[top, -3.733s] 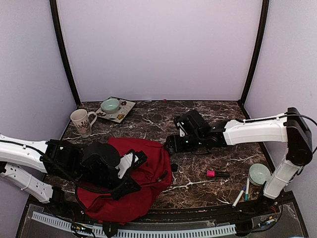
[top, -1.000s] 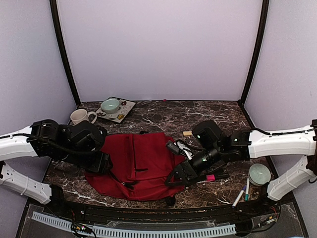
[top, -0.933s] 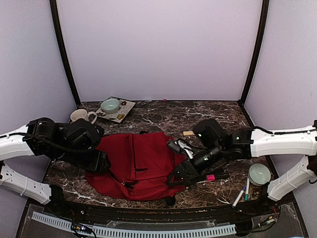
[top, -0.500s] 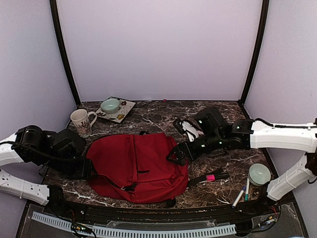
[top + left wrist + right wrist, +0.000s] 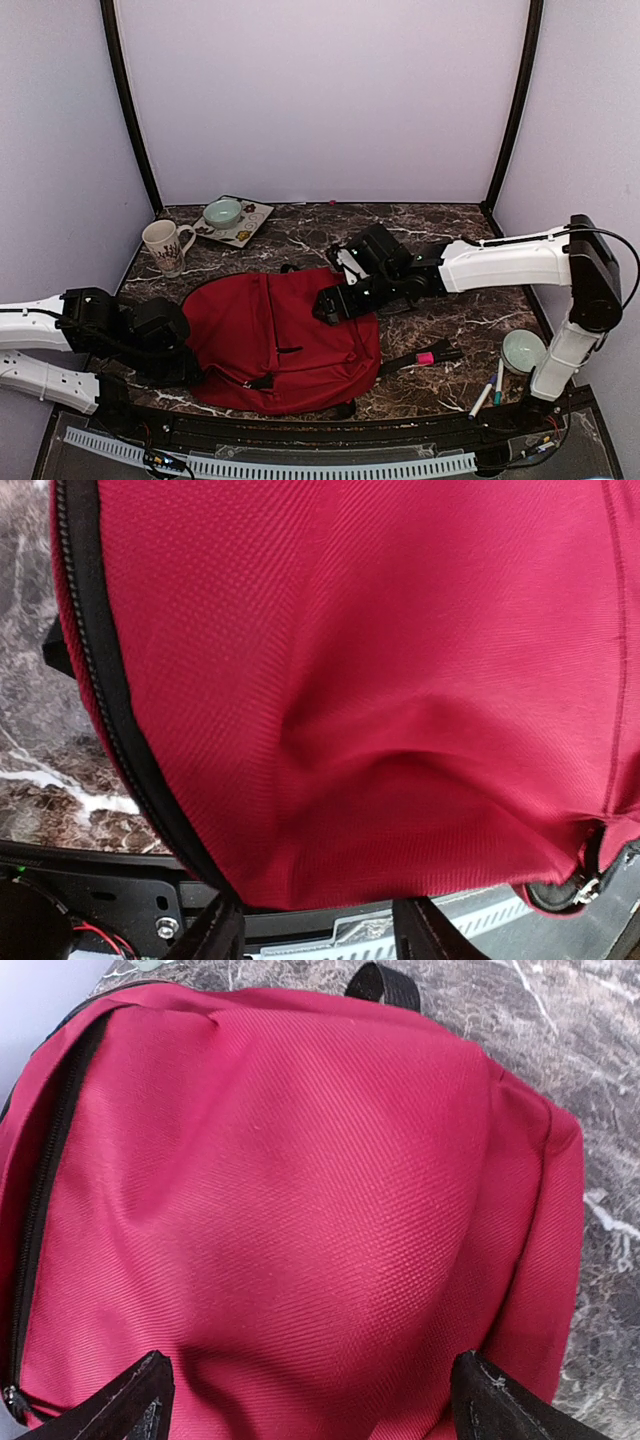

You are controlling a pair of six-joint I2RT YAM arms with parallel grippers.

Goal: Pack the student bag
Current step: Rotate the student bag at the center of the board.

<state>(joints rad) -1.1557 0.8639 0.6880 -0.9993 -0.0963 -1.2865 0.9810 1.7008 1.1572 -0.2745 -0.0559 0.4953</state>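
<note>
The dark marble table (image 5: 420, 225) fills the lower half of the frame. The red student bag (image 5: 285, 335) lies flat on it at lower centre. The right arm (image 5: 500, 262) reaches in from the right edge, and the right jaws stand wide open over the bag's upper right corner. The left arm (image 5: 30, 325) enters from the lower left. The left jaws sit at the bag's left edge, partly hidden by fabric, so I cannot tell whether they grip it. At upper left a tray (image 5: 255, 228) holds 1 pale green bowl (image 5: 222, 212), with a mug (image 5: 165, 245) just beside the tray. At lower right lie a second bowl (image 5: 523, 350), a pink marker (image 5: 428, 354) and 2 pens (image 5: 497, 380).
</note>
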